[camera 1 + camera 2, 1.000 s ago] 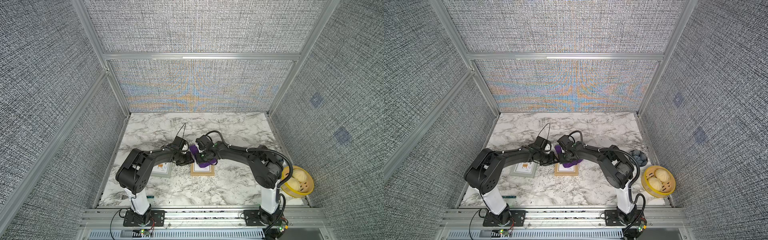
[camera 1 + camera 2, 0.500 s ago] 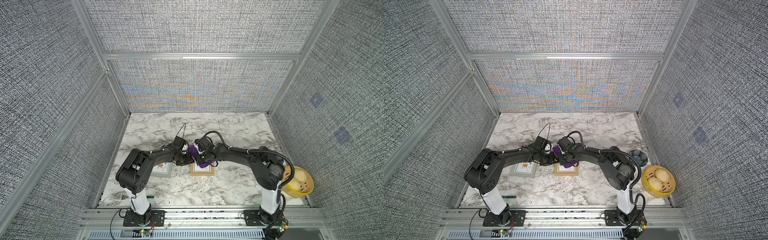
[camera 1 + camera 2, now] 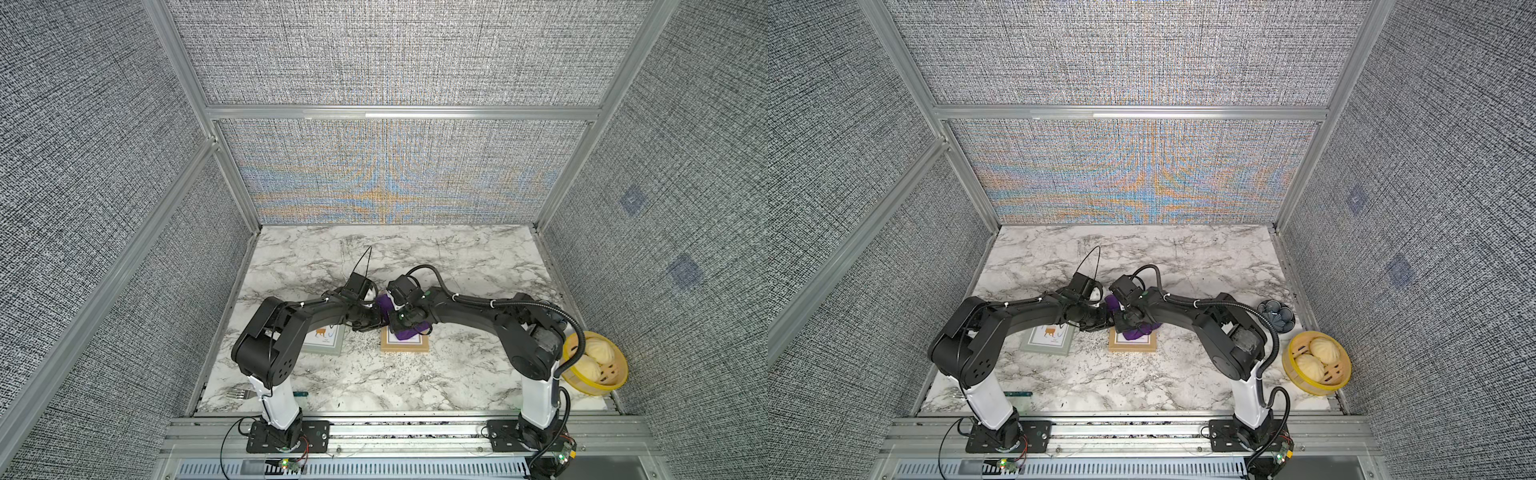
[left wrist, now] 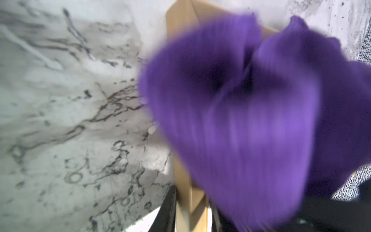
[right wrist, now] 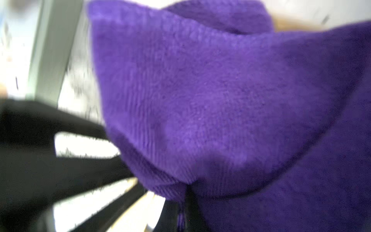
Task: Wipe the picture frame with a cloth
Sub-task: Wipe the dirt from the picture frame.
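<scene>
Cloth (image 3: 409, 331) edged left across picture frame (image 3: 405, 349) | right gripper (image 3: 400, 323) pinching it | left gripper (image 3: 376, 323) clamping picture frame edge | wiping underway

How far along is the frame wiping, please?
Done: the right gripper grips the purple cloth, bunched on the wooden picture frame. In hand: wiping, with the left gripper pinching that frame's edge. Left: its bare near strip, seemingly; how much is already wiped cannot be told.
</scene>
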Robot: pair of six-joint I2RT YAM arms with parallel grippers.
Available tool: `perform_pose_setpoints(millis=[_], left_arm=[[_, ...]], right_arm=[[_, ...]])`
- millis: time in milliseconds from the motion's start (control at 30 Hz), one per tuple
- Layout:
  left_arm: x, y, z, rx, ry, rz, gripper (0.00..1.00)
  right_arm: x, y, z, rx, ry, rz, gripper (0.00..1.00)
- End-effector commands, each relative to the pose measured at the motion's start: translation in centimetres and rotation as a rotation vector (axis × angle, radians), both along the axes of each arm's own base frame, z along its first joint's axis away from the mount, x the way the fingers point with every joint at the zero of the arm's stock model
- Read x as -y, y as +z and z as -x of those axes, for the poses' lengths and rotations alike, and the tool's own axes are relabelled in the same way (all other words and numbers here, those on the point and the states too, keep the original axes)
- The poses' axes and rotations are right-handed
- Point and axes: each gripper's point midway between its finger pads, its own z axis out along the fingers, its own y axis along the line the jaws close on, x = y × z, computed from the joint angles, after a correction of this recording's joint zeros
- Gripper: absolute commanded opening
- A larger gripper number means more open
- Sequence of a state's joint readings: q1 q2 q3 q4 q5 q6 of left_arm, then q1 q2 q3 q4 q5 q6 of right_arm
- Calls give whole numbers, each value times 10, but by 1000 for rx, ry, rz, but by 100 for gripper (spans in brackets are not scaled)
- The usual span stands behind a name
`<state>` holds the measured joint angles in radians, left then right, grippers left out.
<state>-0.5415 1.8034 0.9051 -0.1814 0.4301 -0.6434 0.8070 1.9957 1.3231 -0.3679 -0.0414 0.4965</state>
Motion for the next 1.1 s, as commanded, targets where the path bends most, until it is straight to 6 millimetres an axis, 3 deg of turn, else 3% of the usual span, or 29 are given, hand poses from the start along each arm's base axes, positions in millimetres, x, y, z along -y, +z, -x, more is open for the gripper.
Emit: perform_pose_setpoints(millis=[0, 167, 300, 433, 567, 700, 833, 933, 1067], left_arm=[[-57, -46, 56, -218, 8, -288, 9], [-56, -46, 55, -214, 6, -285, 9], [-56, -45, 54, -211, 7, -285, 9], [-56, -45, 53, -212, 11, -288, 9], [-56, -44, 52, -208, 12, -287, 9], [-56, -45, 53, -210, 14, -287, 9], [-57, -46, 54, -213, 14, -287, 9], [-57, -46, 54, -214, 12, -288, 9], [-56, -46, 54, -213, 7, -285, 9]], right_arm=[[30, -14, -19, 50, -110, 144, 0], [29, -4, -40, 94, -137, 119, 0], [25, -5, -36, 75, -100, 94, 0], [15, -13, 0, 0, 20, 60, 0], [19, -24, 44, -75, 80, 84, 0], [26, -24, 62, -101, 73, 88, 0], [36, -27, 44, -69, 16, 119, 0], [37, -29, 12, -23, -41, 133, 0], [30, -12, -35, 56, -81, 131, 0]])
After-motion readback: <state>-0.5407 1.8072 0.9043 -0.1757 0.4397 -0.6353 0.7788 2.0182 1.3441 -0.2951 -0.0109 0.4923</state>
